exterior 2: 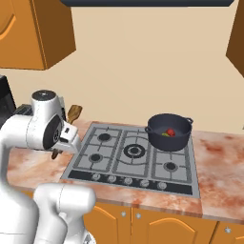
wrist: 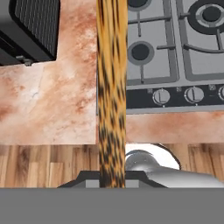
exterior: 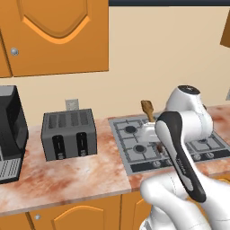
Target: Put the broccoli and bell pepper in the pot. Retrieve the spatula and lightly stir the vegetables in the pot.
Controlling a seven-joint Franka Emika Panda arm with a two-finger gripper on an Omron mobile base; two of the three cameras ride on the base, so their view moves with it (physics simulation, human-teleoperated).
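My gripper [exterior 2: 67,137] is shut on the spatula [exterior 2: 73,113], a brown wooden tool held lifted over the left edge of the stove. Its flat head [exterior: 147,108] points up and back above my hand. In the hand view the handle [wrist: 112,87] runs straight up from between the fingertips. The dark pot [exterior 2: 167,137] sits on the back right burner. Inside it lie the red bell pepper [exterior 2: 170,132] and the green broccoli [exterior 2: 164,134]. The pot stands well to the right of my gripper.
The stove [exterior 2: 133,164] has several burners and a row of knobs [wrist: 175,94] along its front. A grey toaster [exterior: 68,133] and a black coffee machine [exterior: 10,132] stand on the counter to the left. Wooden cabinets [exterior: 58,36] hang above.
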